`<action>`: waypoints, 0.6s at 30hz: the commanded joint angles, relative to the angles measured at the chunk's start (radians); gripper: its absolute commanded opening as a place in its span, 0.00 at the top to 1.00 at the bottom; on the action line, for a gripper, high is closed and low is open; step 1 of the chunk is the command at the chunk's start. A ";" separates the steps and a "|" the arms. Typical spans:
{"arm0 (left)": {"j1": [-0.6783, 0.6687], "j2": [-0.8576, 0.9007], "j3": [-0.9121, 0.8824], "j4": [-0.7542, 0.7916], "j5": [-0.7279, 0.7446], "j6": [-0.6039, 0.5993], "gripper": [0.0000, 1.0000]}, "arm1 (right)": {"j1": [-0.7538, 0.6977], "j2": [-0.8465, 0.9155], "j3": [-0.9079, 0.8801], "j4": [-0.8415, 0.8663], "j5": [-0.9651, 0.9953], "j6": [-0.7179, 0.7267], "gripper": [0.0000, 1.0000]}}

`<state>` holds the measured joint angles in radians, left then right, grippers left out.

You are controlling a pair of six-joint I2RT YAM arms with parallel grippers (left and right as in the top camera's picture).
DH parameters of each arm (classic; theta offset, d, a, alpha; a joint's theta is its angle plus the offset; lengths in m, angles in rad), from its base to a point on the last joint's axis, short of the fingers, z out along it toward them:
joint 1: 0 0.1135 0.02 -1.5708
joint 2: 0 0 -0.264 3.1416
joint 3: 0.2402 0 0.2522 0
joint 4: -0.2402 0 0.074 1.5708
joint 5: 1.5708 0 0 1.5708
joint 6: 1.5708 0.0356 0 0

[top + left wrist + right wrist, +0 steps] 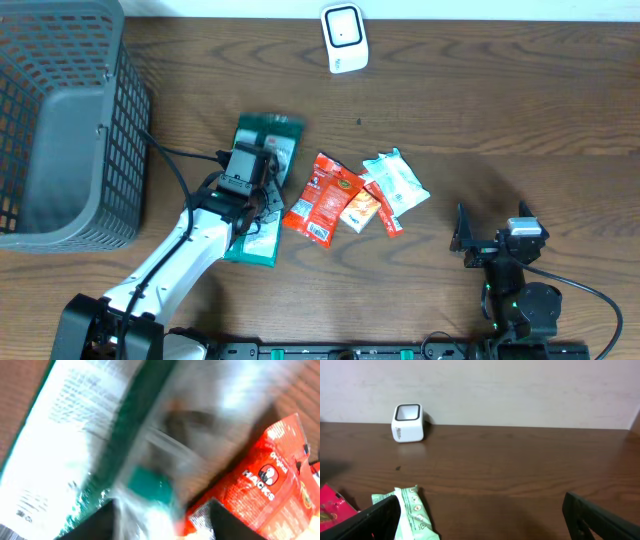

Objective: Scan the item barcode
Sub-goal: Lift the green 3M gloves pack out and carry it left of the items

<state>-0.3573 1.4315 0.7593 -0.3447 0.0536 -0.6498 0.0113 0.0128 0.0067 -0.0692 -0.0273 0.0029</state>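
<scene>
While the left arm reaches across from the near corner, its left pincer (162, 505) hangs right over a green-and-white foil packet (255, 243) lying flat on the brown wooden counter (500, 120). From the wrist view the two dark fingers (97, 522) stand apart, with the packet's blurred surface showing in the gap. Whether either finger touches the foil, I cannot tell through the smear.

Just beside that packet, on its right, lies a red crinkled snack packet (315, 205). A small orange sachet (360, 210) overlaps its far edge, and a pale green-and-white pouch (398, 182) rests against the sachet.

A small white box-shaped barcode scanner (343, 38) sits at the back edge of the counter, well apart from the packets. A grey plastic mesh basket (130, 150) stands at the far left.

The right pincer (481, 502) is spread wide and grips nothing, held up near the front right of the counter and facing the scanner.
</scene>
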 commanded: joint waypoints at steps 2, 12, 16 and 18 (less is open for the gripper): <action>0.000 -0.047 0.049 0.002 0.003 0.035 0.24 | -0.011 -0.001 -0.001 -0.003 -0.004 -0.011 0.01; 0.061 -0.103 0.091 -0.134 -0.092 0.135 0.81 | -0.011 -0.001 -0.001 -0.003 -0.004 -0.011 0.01; 0.114 -0.069 0.086 -0.246 -0.188 0.180 0.89 | -0.011 -0.001 -0.001 -0.003 -0.004 -0.011 0.01; 0.147 -0.047 0.076 -0.275 -0.198 0.194 0.88 | -0.011 -0.001 -0.001 -0.003 -0.004 -0.011 0.01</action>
<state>-0.2546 1.3506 0.8459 -0.5896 -0.0597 -0.5117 0.0113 0.0128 0.0067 -0.0692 -0.0273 0.0029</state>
